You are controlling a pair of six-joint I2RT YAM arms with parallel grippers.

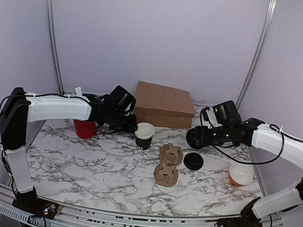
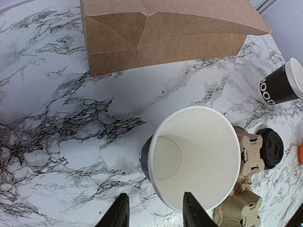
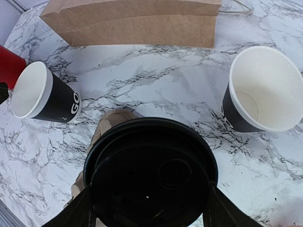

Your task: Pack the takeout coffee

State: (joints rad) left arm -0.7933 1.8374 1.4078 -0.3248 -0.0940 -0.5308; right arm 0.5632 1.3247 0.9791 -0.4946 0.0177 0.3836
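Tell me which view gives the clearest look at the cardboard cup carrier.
Top external: the cardboard cup carrier lies whole and unobstructed mid-table. Left wrist catches only part of it behind the open cup; right wrist shows just a brown sliver past the black lid.

Beside left fingers (image 1: 131, 126), perhaps touching, an open black cup (image 1: 144, 135); cardboard carrier (image 1: 168, 164) and loose lid (image 1: 193, 161) nearby.

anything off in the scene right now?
Nothing spilled or damaged. The brown paper bag lies flat at the back, not standing open, and the white-lined black paper cup stands lidless, a round black plastic lid beside the cardboard cup carrier.
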